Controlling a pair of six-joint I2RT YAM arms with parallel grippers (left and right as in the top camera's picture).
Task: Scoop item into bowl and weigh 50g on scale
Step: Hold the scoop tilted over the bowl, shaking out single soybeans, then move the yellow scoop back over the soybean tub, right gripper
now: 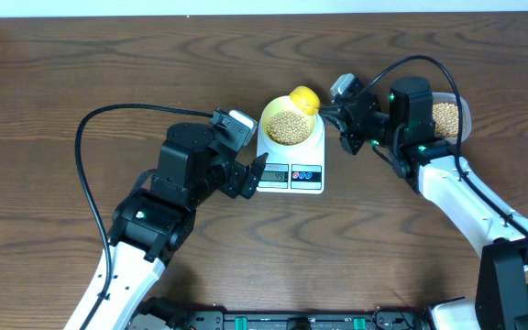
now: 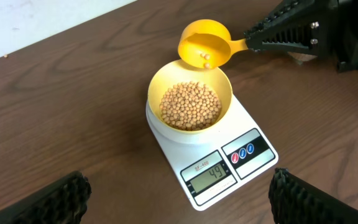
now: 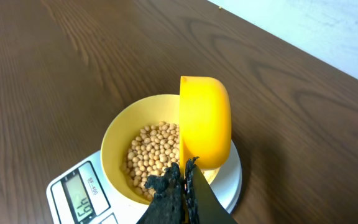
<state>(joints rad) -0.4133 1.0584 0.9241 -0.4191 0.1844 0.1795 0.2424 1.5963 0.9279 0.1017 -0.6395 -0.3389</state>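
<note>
We count one white scale (image 1: 314, 163) on the desk (image 1: 108, 64), with one pale yellow bowl (image 1: 266, 128) sitting on its platform. The bowl holds a mound of soybeans (image 1: 291, 126) (far too many to count). One yellow scoop (image 1: 304, 99) is tipped on its side over the bowl's far rim; in the left wrist view we make out two beans in its cup. The right claw (image 1: 331, 112) is pressed together, pinching the scoop's handle. The left claw (image 1: 250, 174) is spread wide, holding nothing, just beside the scale's front-left corner. The scale's screen (image 2: 209, 174) reads 49. One clear tub (image 1: 464, 115) with more beans sits behind the right arm, well apart from the scale.
</note>
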